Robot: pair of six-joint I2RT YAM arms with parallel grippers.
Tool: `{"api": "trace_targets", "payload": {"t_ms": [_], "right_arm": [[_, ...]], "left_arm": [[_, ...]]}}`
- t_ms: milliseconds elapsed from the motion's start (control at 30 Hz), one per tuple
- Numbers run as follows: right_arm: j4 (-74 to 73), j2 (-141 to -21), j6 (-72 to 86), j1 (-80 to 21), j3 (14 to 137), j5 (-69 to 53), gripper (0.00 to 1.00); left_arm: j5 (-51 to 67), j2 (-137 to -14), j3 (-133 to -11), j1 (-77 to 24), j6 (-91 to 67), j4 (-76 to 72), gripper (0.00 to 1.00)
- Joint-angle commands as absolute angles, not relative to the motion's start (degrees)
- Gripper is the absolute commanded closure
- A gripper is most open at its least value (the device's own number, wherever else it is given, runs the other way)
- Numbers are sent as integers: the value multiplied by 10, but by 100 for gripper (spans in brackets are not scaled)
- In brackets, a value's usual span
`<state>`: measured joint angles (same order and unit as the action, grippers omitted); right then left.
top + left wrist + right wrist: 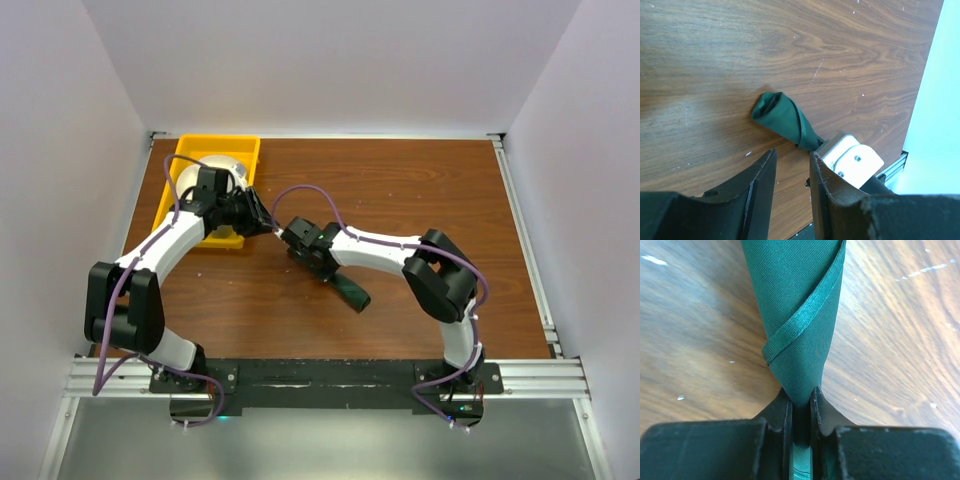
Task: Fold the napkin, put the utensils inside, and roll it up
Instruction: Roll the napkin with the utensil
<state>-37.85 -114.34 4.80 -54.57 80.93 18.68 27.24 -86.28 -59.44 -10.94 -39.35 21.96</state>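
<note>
Pinching middle of rolled napkin (802,310) with right pincer (800,399), mid-worktop, probably to stop it unwinding. Hovering left pincer (792,167) half-spread and empty, aiming at one end. Seeing no utensils; presumably wrapped inside.

Brown wood-grain table (400,200); plain white walls (330,60) on three sides.

You see the rolled napkin (352,291) near the table's (420,190) centre, in the right gripper (325,268); the left gripper (266,224) sits beside the yellow tray (240,146) at ten o'clock.
</note>
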Motion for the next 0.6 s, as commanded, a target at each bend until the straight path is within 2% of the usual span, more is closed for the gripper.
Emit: {"api": "trace_targets", "payload": {"t_ms": [0, 133, 167, 300, 400, 567], "right_arm": [[-372, -1138, 74, -525, 833, 47, 100], [-335, -1114, 112, -451, 815, -151, 100], [-325, -1110, 119, -438, 798, -233, 100], [-248, -1101, 162, -386, 743, -406, 100], [-190, -1119, 193, -356, 713, -505, 100], [-90, -1135, 247, -311, 661, -578, 100]], "left_arm": [[295, -857, -612, -108, -378, 209, 63], [313, -867, -621, -108, -378, 202, 63], [322, -871, -623, -108, -379, 199, 63], [374, -891, -624, -114, -394, 164, 63], [400, -914, -634, -135, -404, 142, 63], [410, -953, -632, -184, -450, 76, 64]]}}
